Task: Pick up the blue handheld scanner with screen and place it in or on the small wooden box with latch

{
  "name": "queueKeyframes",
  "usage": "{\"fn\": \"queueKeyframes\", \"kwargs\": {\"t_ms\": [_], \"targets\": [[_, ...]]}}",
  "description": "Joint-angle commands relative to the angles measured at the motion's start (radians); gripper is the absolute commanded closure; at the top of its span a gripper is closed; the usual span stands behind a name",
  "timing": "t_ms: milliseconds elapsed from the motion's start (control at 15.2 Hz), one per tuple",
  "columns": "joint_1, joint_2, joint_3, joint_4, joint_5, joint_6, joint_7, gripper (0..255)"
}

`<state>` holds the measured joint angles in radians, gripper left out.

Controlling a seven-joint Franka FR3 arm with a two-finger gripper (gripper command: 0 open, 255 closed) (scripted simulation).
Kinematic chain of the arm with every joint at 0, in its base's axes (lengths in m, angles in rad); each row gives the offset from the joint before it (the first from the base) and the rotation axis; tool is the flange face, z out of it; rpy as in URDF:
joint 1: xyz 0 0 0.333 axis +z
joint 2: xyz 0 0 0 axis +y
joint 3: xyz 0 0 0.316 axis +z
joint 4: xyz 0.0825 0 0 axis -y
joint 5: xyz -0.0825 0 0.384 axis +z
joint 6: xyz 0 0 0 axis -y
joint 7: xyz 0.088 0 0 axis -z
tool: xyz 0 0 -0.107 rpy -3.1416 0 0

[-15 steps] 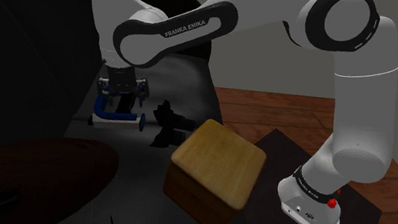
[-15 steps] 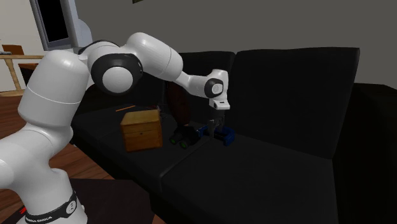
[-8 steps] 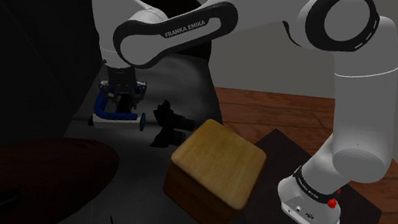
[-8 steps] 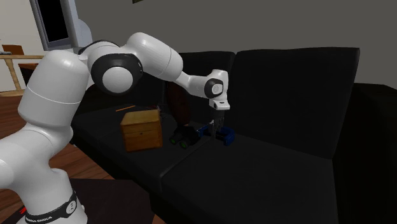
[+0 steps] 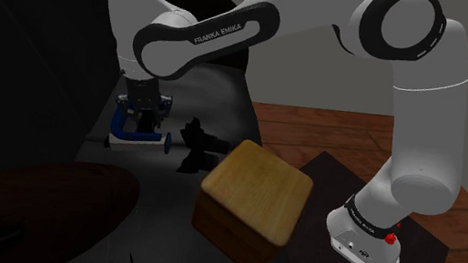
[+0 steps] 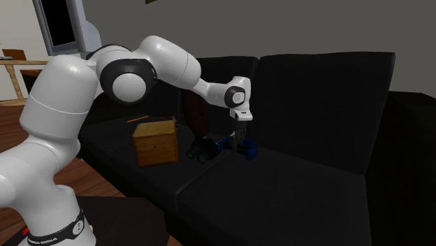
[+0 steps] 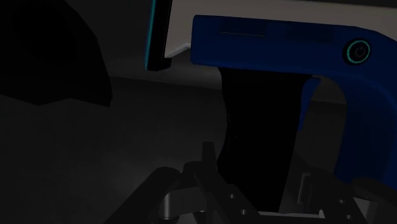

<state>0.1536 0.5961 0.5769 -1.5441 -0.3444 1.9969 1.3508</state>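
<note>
The blue handheld scanner (image 5: 128,126) rests on the black sofa seat, its blue body (image 7: 273,44) and upright screen edge (image 7: 156,35) close ahead of the hand. My gripper (image 5: 141,111) comes down on it from above and is shut on its dark handle (image 7: 261,127). From the front, the gripper (image 6: 240,135) stands over the scanner (image 6: 246,147) near the backrest. The small wooden box (image 5: 256,197) sits lid closed on the seat, toward the shoulder view's lower right of the scanner; in the second exterior view the box (image 6: 155,142) is left of it.
A small black object (image 5: 196,144) lies on the seat between scanner and box (image 6: 202,148). The sofa backrest (image 6: 321,98) rises just behind the scanner. A dark brown rounded shape (image 5: 31,197) sits at the shoulder view's lower left. The robot's stand (image 5: 365,247) is on wooden floor (image 5: 461,209).
The fingers have closed from wide apart onto the scanner's handle. The arm, scanner and box have stayed where they were.
</note>
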Motion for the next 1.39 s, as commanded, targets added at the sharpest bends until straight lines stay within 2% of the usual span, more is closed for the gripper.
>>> {"fn": "queueKeyframes", "kwargs": {"t_ms": [0,1320], "targets": [[-0.001,-0.005,0.002,0.005,0.003,-0.01,-0.002,255],[0.006,-0.074,0.031,0.177,0.051,-0.238,-0.037,255]]}}
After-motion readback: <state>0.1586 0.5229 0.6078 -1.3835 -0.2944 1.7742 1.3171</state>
